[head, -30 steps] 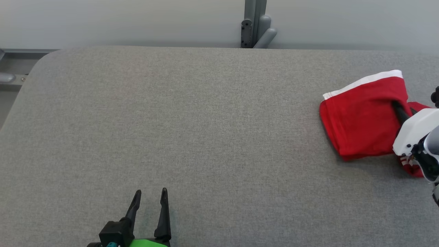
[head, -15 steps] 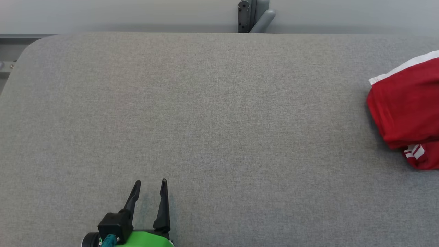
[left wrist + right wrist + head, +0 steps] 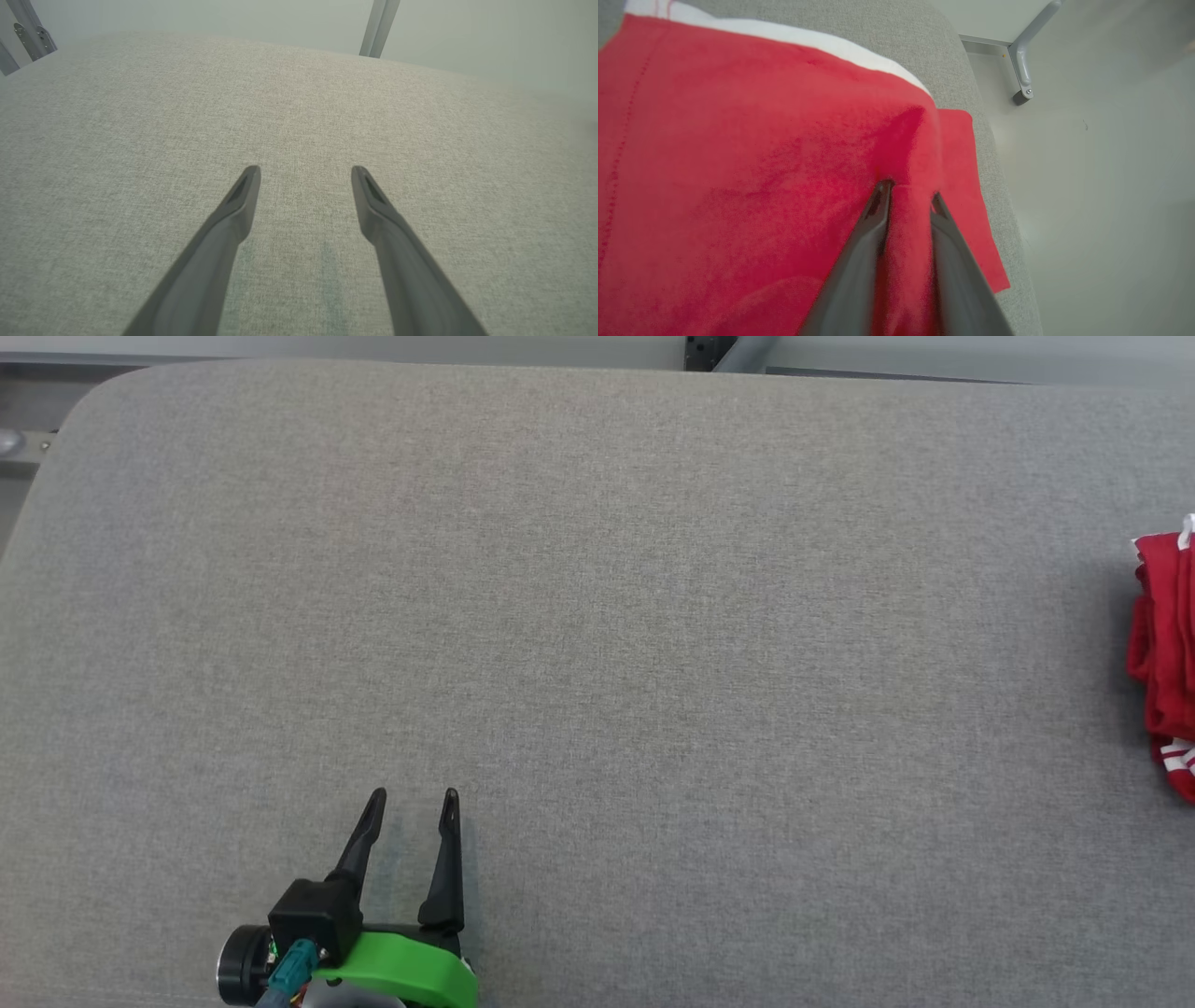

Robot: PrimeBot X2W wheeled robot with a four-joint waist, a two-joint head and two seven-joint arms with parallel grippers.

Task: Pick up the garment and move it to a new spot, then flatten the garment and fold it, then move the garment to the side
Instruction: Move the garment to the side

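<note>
My right claw point(image 3: 909, 189) has dragged the folded red garment point(image 3: 1164, 644) across to the far right edge of the head view, near the table point(image 3: 597, 616) corner. It pinches a cloth ridge. My left claw point(image 3: 413, 795) idles, fingers spread. Judging by this, only letting go remains.

A big grey cloth-covered table point(image 3: 597, 616) with round corners is seen lying flat and wide. A grey metal post point(image 3: 724, 353) is set just behind its far edge, and a grey metal rail point(image 3: 28, 429) is seen past its far left corner. A bent grey metal bracket point(image 3: 1024, 60) is seen against a pale smooth surface point(image 3: 1111, 210) beside the table's end.
</note>
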